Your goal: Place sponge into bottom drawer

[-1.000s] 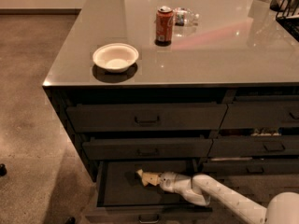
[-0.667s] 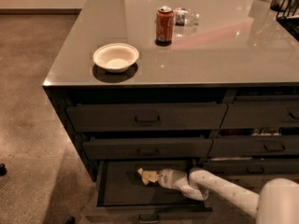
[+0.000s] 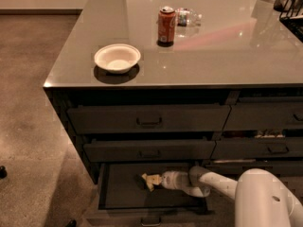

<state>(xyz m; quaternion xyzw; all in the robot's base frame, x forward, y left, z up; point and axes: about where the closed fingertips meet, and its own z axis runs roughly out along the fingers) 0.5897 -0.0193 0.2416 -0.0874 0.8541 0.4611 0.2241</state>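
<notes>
Evidently, the placing step is under way: the bottom drawer [image 3: 122, 194] of the wider stack is pulled out, its dark tray is exposed, and its small metal handle [image 3: 150, 220] is seen at the lower edge of the view. The cream arm [image 3: 215, 182] is reached in from the right, low and nearly level, presumably so that the closed drawer front [image 3: 149, 151] just above is cleared. The claw [image 3: 147, 182] is found inside the drawer, towards the middle of the tray, and appears to be closed on the sponge [image 3: 154, 179], which is seen as a small pale yellow block pinched at the claw's tip. Whether the sponge is touching the drawer floor or is held just above it cannot be told. The sponge is thus already within the drawer's walls, so the task is judged nearly complete; what remains is thought to be a release and a level withdrawal, since a raised wrist could be caught under the drawer above. On the bench [image 3: 222, 60] a white bowl [image 3: 117, 57] is set near the left edge and a red can [image 3: 166, 25] further back, well apart from the work and not involved in it.
</notes>
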